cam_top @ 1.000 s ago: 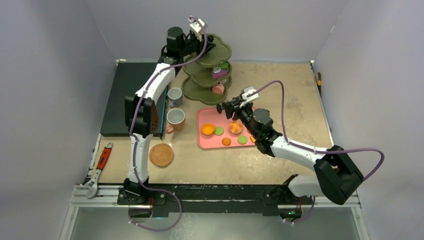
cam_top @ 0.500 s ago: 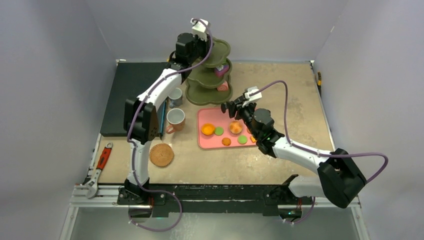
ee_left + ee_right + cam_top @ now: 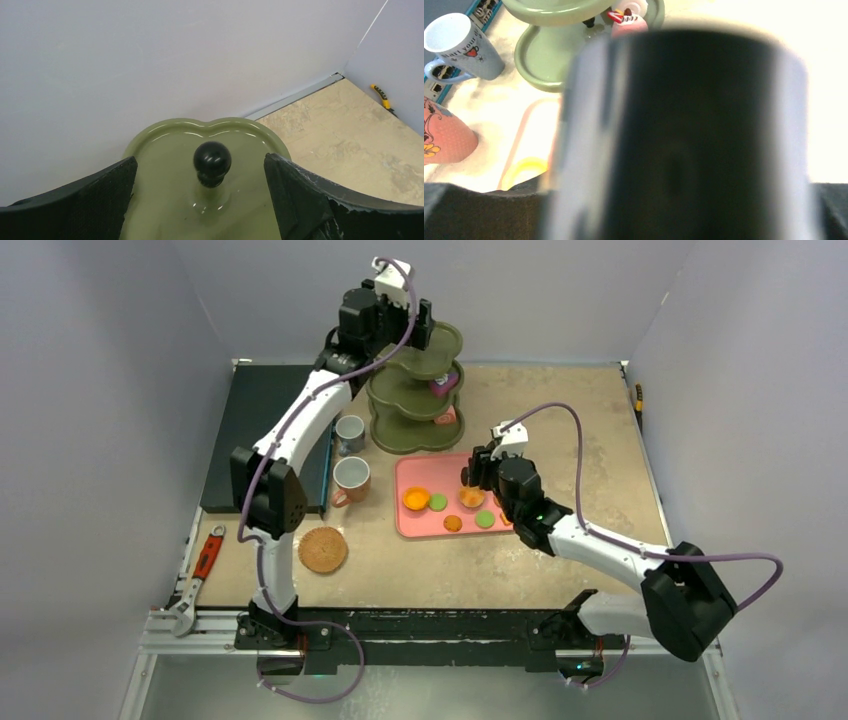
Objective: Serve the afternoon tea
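My left gripper [image 3: 420, 325] stands open over the top tier [image 3: 165, 200] of the green three-tier stand [image 3: 415, 390]. The stand's black knob [image 3: 212, 159] sits between the fingers, touching neither. My right gripper [image 3: 476, 474] is part open around the black tongs [image 3: 684, 130], which fill its wrist view. It hovers over the pink tray [image 3: 410, 528], by an orange cupcake [image 3: 471, 496]. The tray also holds orange rounds [image 3: 416, 499] and green rounds [image 3: 438, 502]. Two pink sweets [image 3: 447, 416] lie on the stand's lower tiers. The grey mug [image 3: 349, 432] and orange mug [image 3: 351, 478] stand left of the tray.
A black mat [image 3: 262, 430] covers the table's left side beside the mugs. A round woven coaster [image 3: 322, 549] lies near the front, a red wrench [image 3: 200, 575] at the front left edge. A yellow-handled tool [image 3: 638, 395] lies along the right wall.
My left gripper, shut at the stand's knob before, has opened wide around it. My right gripper has moved right and nearer, from the tray's far edge to above the cupcake.
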Motion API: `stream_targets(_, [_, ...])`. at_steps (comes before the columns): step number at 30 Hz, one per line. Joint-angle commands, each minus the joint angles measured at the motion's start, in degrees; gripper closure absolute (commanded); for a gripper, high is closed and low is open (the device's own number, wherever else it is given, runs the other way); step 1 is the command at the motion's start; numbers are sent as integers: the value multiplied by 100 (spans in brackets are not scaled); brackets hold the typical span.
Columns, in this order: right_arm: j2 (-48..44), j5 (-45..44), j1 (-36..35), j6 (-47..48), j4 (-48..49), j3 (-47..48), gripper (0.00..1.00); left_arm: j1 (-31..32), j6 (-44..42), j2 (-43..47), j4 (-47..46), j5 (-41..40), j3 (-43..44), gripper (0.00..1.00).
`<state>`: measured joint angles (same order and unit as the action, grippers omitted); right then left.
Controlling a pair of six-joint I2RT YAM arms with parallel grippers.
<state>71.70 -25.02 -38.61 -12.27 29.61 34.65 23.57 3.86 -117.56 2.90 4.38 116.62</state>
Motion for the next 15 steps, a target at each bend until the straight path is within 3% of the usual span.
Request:
stream_targets(1, [-425, -191, -3, -200, -444, 161, 40, -334, -95, 567, 755, 368, 355, 1])
stream_targets(9, [-469, 179, -71, -165, -417, -60, 38, -884, -542, 1284, 1999, 901, -57, 1])
stream_targets(15, [-161, 261, -139, -157, -118, -109, 37, -898, -1221, 1428, 3216, 643, -25, 1])
